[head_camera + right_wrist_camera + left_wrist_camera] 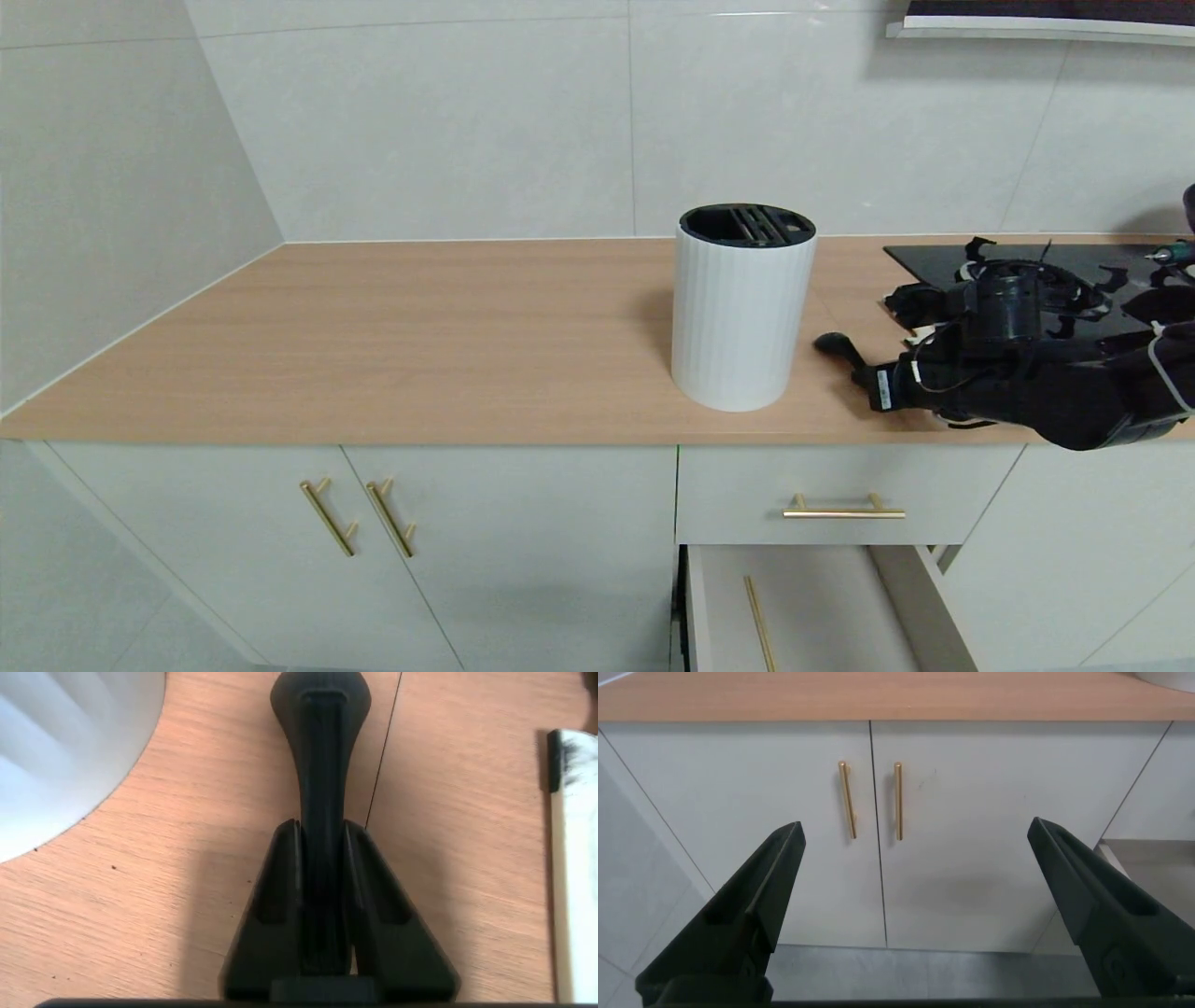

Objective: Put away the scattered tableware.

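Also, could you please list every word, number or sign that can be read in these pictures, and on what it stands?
No text can be read anywhere.
The holder: plain white, no print.
The handle: plain black.
The cabinet doors and drawer front: no labels.
The right gripper: a small pale patch, perhaps a label, too small to read.

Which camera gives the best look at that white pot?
The head view: the whole white pot stands upright, slotted black top visible. The right wrist view catches just a curved piece of its ribbed wall; the left wrist view, perhaps a sliver.
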